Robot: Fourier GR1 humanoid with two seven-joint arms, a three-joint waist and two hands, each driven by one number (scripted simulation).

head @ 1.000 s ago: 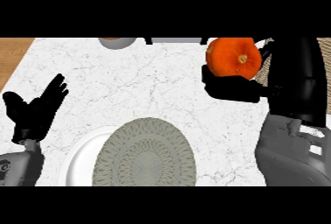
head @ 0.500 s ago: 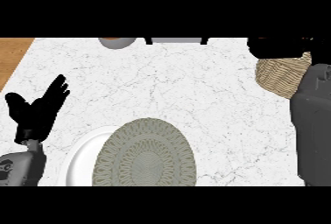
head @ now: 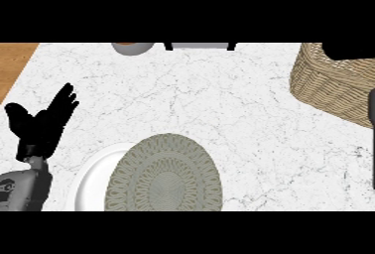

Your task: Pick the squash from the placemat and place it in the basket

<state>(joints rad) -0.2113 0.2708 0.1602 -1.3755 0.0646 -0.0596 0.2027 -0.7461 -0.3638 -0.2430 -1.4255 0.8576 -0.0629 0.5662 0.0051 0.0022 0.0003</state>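
squash: can't spot it anywhere in my head view. It's not on the placemat (head: 164, 176) and not out on the open counter (head: 219, 99). My guess is it's up at the basket, either under the hand or already down inside, but I can't confirm that.

basket: wicker basket (head: 330, 84) at the far right of the counter, partly cut off by the view's edge. I can see its wall and rim, not what's in it.

right hand: black shape right over the basket's top rim, in the upper right corner (head: 351, 49). Only a piece of it shows, so I can't tell if it's holding anything or has let go.

placemat: grey-green woven oval, front and centre, with nothing on it. It overlaps a white plate (head: 93, 181) that pokes out on its left.

left hand: parked at the left edge (head: 44, 124), fingers straight and spread, pointing up, holding nothing. Well apart from everything that matters.

other stuff: a grey bowl (head: 132, 48) at the far edge of the counter, well away from the basket.

stage: looks like the drop-off end of the job to me, with the pick done.

what could go wrong: I'm blind on the squash. If it's in the hand and sits over the rim instead of the opening, letting go could send it rolling off the wall onto the counter. If the hand comes out low, it could catch the rim and drag or tip the basket.
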